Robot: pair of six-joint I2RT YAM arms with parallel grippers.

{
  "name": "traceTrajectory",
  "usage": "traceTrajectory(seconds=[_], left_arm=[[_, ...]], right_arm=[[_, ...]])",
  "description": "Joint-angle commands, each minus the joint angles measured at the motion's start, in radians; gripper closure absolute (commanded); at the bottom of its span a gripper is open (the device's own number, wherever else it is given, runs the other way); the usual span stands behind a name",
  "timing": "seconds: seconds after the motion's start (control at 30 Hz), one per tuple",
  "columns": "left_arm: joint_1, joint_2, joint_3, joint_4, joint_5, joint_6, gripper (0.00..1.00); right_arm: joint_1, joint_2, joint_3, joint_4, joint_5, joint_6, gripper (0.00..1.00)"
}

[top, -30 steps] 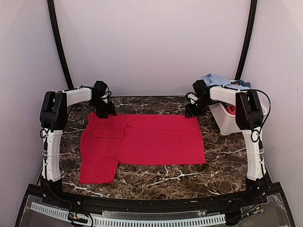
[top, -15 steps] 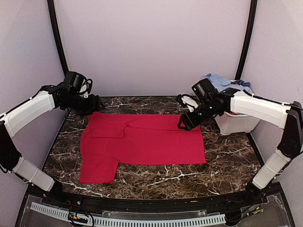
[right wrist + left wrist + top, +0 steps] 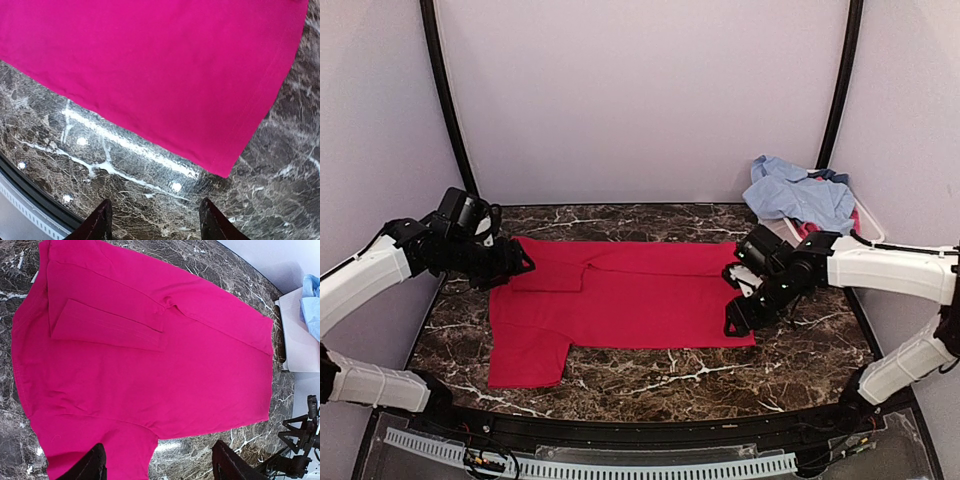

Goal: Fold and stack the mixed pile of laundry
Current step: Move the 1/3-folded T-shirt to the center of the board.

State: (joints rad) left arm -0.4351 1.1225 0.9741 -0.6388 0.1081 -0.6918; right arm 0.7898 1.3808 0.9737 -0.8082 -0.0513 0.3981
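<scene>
A red shirt (image 3: 620,300) lies flat on the marble table, one sleeve folded in at the back left (image 3: 548,277), the other sticking out at the near left (image 3: 527,355). My left gripper (image 3: 515,265) is open and empty above the shirt's left edge; in the left wrist view (image 3: 157,467) the shirt (image 3: 150,355) fills the frame. My right gripper (image 3: 735,322) is open and empty at the shirt's near right corner; in the right wrist view (image 3: 155,222) that corner (image 3: 222,170) lies just ahead of the fingers. A light-blue shirt (image 3: 800,195) is heaped in the tub, with a red piece (image 3: 810,230) under it.
The white tub (image 3: 778,234) stands at the back right, partly hidden by my right arm; it also shows in the left wrist view (image 3: 295,335). Black frame posts (image 3: 445,100) rise at the back corners. The table's near edge rail (image 3: 620,425) runs below the shirt.
Both grippers moved toward the near side: the left from the back left corner to the shirt's left edge, the right from the shirt's far right edge to its near right corner. The shirt has not moved.
</scene>
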Motion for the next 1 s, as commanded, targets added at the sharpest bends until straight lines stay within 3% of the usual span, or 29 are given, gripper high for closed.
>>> traceTrajectory(seconds=[0.0, 0.3, 0.67, 0.97], left_arm=[[-0.008, -0.035, -0.035, -0.024, -0.020, -0.074, 0.28], [-0.008, -0.059, -0.055, -0.018, -0.010, -0.090, 0.29], [-0.008, -0.067, -0.093, 0.001, -0.006, -0.102, 0.28], [-0.008, -0.088, -0.091, -0.015, -0.006, -0.108, 0.28]], right_arm=[[0.023, 0.036, -0.057, 0.005, 0.033, 0.173, 0.47], [0.075, 0.193, 0.003, -0.059, 0.191, 0.132, 0.54], [0.075, 0.231, 0.033, -0.003, 0.204, 0.031, 0.53], [0.069, 0.354, 0.113, -0.002, 0.182, -0.058, 0.54]])
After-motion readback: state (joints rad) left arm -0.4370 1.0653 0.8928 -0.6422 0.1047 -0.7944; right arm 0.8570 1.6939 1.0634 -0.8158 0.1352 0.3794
